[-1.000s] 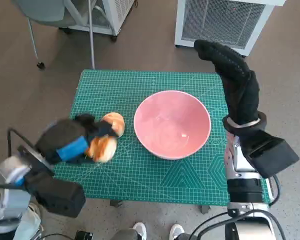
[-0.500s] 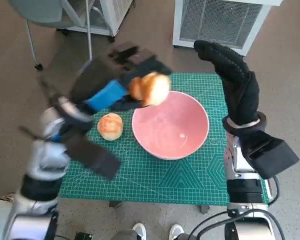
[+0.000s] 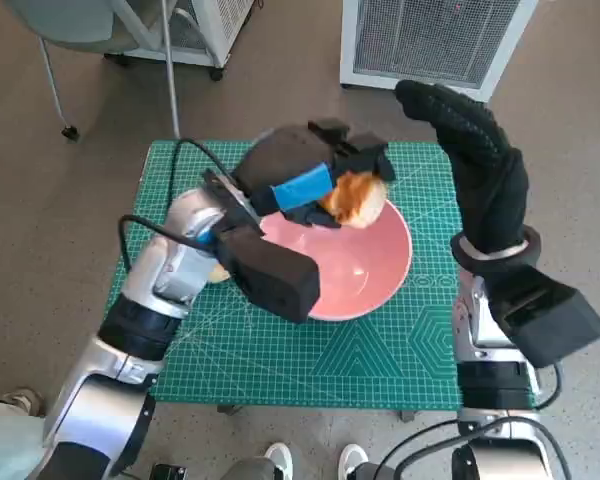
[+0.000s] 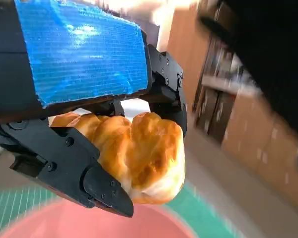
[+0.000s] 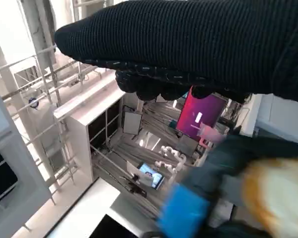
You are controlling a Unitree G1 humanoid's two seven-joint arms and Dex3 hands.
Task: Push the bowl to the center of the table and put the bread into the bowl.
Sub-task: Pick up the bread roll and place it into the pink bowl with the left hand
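The left arm (image 3: 170,270) has swung across the mat since half a second ago, when it reached over the table's far left part; it now lies slantwise over the near left of the bowl (image 3: 370,270) and hides that side of the rim. The left hand (image 3: 305,170) has come with it from the bowl's far left rim to above the bowl's far side. It still grips a bread (image 3: 355,198), which now hangs over the pink inside near the far rim, clear of the bottom as far as I can tell. In the left wrist view the black fingers (image 4: 97,183) are closed round the bread from both sides, with the pink bowl blurred below.

The second bread, which lay bare on the mat left of the bowl, is now nearly all behind the forearm; only a sliver (image 3: 217,272) peeps out by the arm.

The bowl sits about where it was, roughly mid-table, a little toward the right.

The right hand (image 3: 475,160) has hardly stirred: it stands raised at the mat's far right corner, fingers stretched out together and holding nothing, well apart from the bowl.

Round about: the green mat (image 3: 380,360) covers the table, a white grilled unit (image 3: 430,40) stands beyond it, a chair leg (image 3: 55,90) shows far left, and a person's shoes (image 3: 315,463) peek out at the near edge.
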